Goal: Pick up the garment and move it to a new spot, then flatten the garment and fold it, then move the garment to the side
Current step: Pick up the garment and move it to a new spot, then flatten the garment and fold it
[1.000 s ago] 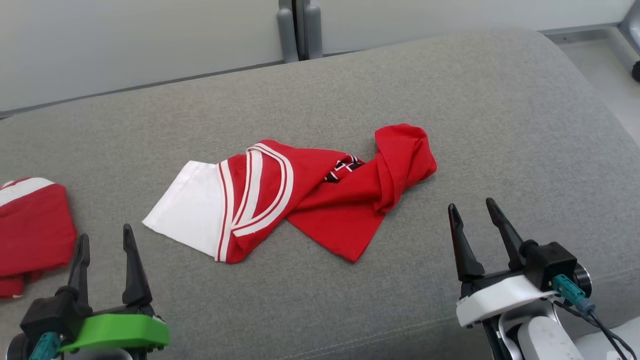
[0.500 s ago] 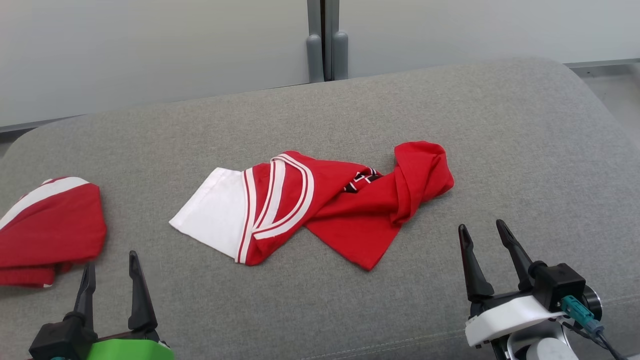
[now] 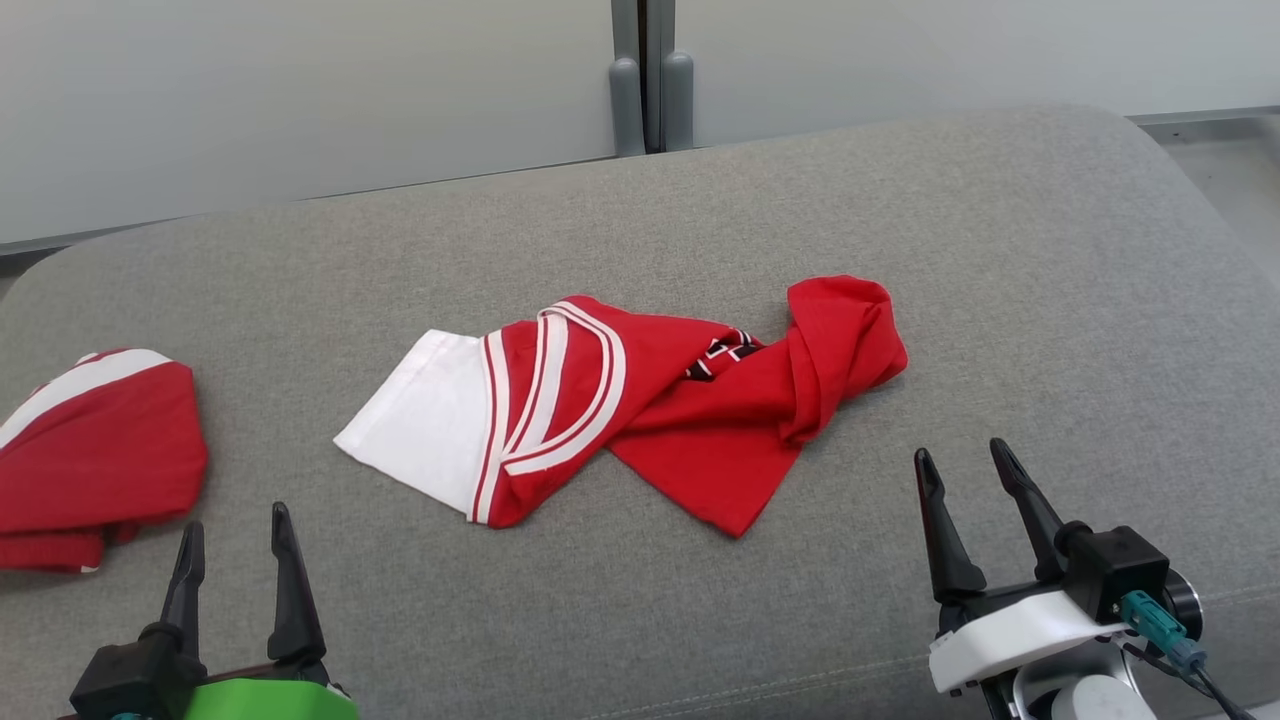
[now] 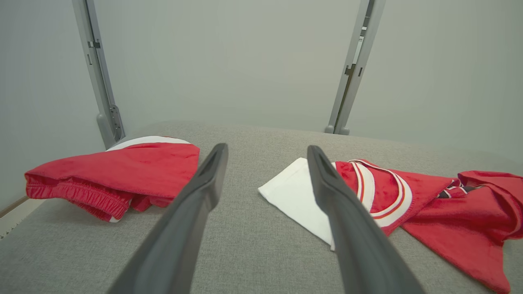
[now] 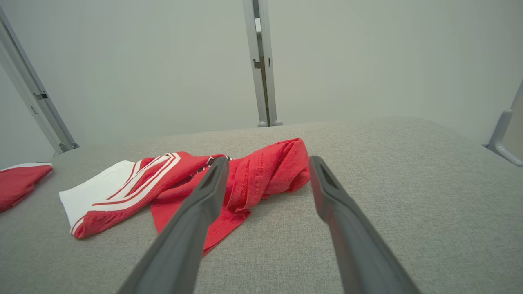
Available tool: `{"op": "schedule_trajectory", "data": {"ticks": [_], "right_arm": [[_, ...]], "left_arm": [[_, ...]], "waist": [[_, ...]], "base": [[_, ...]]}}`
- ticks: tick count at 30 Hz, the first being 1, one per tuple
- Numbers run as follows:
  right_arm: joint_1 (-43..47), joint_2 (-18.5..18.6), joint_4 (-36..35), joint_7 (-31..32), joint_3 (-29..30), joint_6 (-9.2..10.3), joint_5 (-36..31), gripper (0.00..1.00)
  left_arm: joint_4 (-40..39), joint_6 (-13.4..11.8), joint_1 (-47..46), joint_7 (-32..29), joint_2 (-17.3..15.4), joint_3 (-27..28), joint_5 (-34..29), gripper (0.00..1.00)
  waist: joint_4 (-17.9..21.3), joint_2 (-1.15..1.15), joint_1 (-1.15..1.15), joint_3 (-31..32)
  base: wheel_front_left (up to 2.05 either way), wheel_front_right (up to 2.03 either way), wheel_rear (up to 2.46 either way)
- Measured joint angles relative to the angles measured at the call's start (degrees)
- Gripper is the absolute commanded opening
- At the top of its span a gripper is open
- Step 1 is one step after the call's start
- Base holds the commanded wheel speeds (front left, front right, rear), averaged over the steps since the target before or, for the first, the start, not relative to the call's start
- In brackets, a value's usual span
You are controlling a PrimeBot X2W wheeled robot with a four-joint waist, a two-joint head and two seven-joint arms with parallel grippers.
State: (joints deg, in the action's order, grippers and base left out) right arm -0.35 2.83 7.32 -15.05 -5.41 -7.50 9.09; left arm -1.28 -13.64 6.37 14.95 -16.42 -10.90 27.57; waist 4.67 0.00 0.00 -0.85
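A crumpled red garment (image 3: 640,410) with a white panel and white-striped trim lies in the middle of the grey cushion (image 3: 1000,250). My left gripper (image 3: 236,516) stands open at the lower left, short of the garment's white corner, with nothing between its fingers. My right gripper (image 3: 959,449) is open at the lower right, a little to the right of the garment's red hem, also holding nothing. In the left wrist view the garment (image 4: 367,192) lies ahead to the right of the left gripper (image 4: 267,146). In the right wrist view the garment (image 5: 245,175) lies ahead to the left of the right gripper (image 5: 268,158).
A second red garment (image 3: 95,450) with a white band lies bunched at the cushion's left edge, close to my left gripper, and shows in the left wrist view (image 4: 122,171). A pale wall with a grey post (image 3: 645,75) stands behind the cushion. The cushion's right end curves away.
The head camera has turned, so the whole picture has shifted right and down. The garment lies as before. Both grippers stay open; the left one sits lower in the view.
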Motion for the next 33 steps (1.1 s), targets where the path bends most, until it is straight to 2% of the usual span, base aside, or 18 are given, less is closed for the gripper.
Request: {"op": "schedule_trajectory", "data": {"ticks": [11, 14, 24, 33], "right_arm": [[-2.9, 0.1, 3.3, 0.9, 0.6, 0.0, -0.8, 1.0], [-5.9, 1.4, 5.7, 1.9, 1.7, 0.01, -1.0, 1.0], [-22.8, 8.7, 18.3, 7.8, -1.3, 0.0, 5.3, 1.0], [-39.1, 15.3, 31.2, 15.3, -10.6, -0.01, 14.9, 1.0]], "left_arm": [[0.5, -0.1, -0.6, 0.0, 0.3, -0.9, 0.0, 1.0], [0.6, 0.0, -1.2, -0.1, 0.6, -1.2, 0.1, 1.0], [1.7, 1.0, -4.6, -0.3, 1.0, -2.8, 0.0, 1.0], [3.8, 3.1, -10.2, -0.3, 1.7, -4.7, -0.5, 1.0]], "waist": [[-1.3, 0.0, 0.0, -0.4], [-1.6, 0.0, 0.0, -0.8], [-2.9, 0.0, 0.0, -3.4], [-5.1, 0.0, 0.0, -7.8]], "base": [[0.0, 0.0, 0.0], [0.0, 0.0, 0.0], [0.0, 0.0, 0.0], [0.0, 0.0, 0.0]]}}
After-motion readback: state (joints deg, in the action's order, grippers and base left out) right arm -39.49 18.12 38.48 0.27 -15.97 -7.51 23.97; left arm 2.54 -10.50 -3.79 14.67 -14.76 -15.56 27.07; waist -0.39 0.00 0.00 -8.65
